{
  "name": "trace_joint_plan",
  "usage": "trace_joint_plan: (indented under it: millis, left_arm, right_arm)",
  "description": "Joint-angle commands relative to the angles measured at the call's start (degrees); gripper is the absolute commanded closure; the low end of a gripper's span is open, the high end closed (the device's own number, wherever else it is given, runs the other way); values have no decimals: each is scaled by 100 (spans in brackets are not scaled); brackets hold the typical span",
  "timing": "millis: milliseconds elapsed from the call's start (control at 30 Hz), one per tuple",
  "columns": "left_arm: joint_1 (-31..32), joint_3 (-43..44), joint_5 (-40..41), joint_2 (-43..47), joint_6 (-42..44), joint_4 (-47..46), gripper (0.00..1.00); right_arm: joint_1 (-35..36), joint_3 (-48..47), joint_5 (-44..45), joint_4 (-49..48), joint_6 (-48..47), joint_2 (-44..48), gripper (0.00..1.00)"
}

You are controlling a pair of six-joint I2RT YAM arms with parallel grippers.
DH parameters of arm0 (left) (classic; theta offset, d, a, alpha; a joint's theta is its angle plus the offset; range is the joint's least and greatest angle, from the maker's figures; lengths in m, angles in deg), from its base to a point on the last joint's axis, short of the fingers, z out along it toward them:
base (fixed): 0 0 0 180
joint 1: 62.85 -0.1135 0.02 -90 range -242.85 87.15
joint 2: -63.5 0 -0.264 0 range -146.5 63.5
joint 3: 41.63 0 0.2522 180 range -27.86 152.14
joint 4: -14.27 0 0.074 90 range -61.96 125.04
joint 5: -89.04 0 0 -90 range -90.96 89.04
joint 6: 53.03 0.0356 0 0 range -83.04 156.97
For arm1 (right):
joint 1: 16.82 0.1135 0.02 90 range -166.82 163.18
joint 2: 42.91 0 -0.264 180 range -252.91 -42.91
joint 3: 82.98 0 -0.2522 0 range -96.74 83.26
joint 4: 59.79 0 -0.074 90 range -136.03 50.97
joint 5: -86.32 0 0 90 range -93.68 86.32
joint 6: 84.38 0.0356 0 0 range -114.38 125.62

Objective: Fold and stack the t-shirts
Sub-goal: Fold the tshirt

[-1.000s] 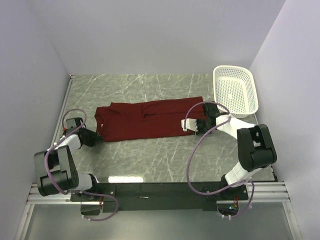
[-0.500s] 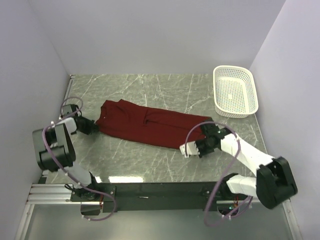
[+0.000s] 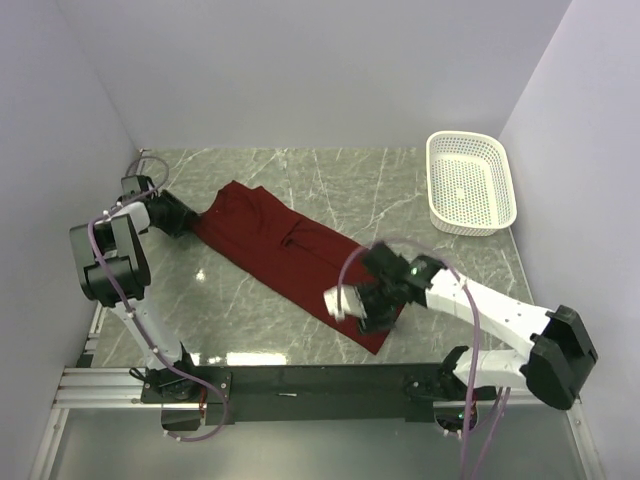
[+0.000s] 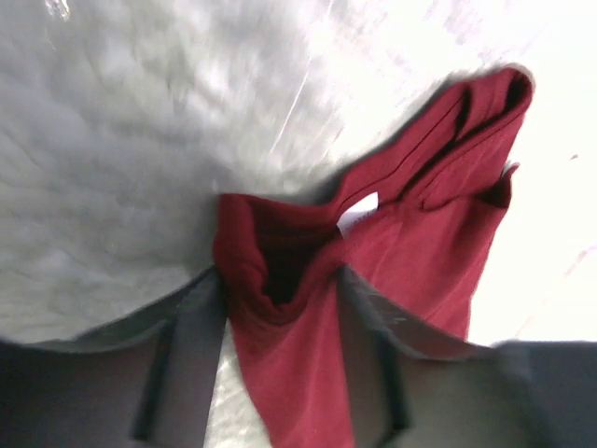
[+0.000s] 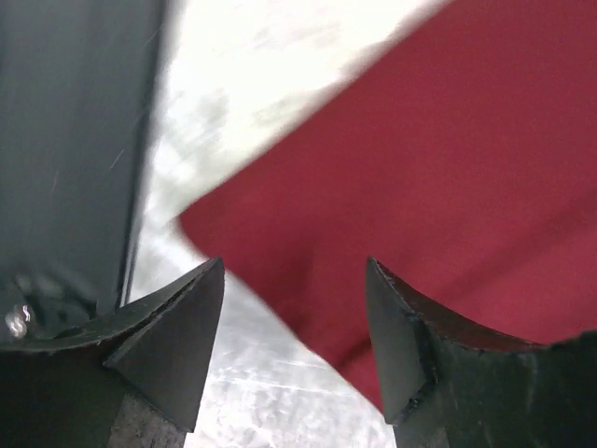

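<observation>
The maroon t-shirt point(image 3: 280, 245) lies folded into a long strip, slanting from the far left towards the near middle of the marble table. My left gripper point(image 3: 188, 222) is at its far-left end. In the left wrist view the left gripper point(image 4: 280, 275) has its jaws apart, with the bunched collar end of the t-shirt point(image 4: 410, 243) and its white label point(image 4: 357, 215) lying loosely between them. My right gripper point(image 3: 372, 312) hangs over the near end of the strip. In the right wrist view the right gripper point(image 5: 294, 266) is wide open above a corner of the t-shirt point(image 5: 420, 140), gripping nothing.
A white mesh basket point(image 3: 436, 185) stands at the far right corner. Grey walls close in the table on the left, back and right. The black rail with the arm bases point(image 3: 300, 385) runs along the near edge, close to the right gripper.
The t-shirt swung from lying sideways to a diagonal: the right gripper dragged its end towards the near edge, and the left gripper moved farther back. Both grippers have opened.
</observation>
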Motion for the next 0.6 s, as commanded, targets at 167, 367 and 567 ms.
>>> trace_joint_plan:
  millis: [167, 367, 567]
  left_arm:
    - [-30, 160, 1136, 1840, 937, -206, 25]
    - [-22, -726, 662, 2756, 761, -408, 24]
    - [-13, -1949, -243, 3865, 752, -558, 25]
  right_arm:
    - [-2118, -3259, -1526, -1515, 4392, -2567, 31]
    - [-2184, -4961, -1487, -2003, 6741, -4480, 28]
    - [-2140, -6869, -590, -1767, 8132, -6197, 25]
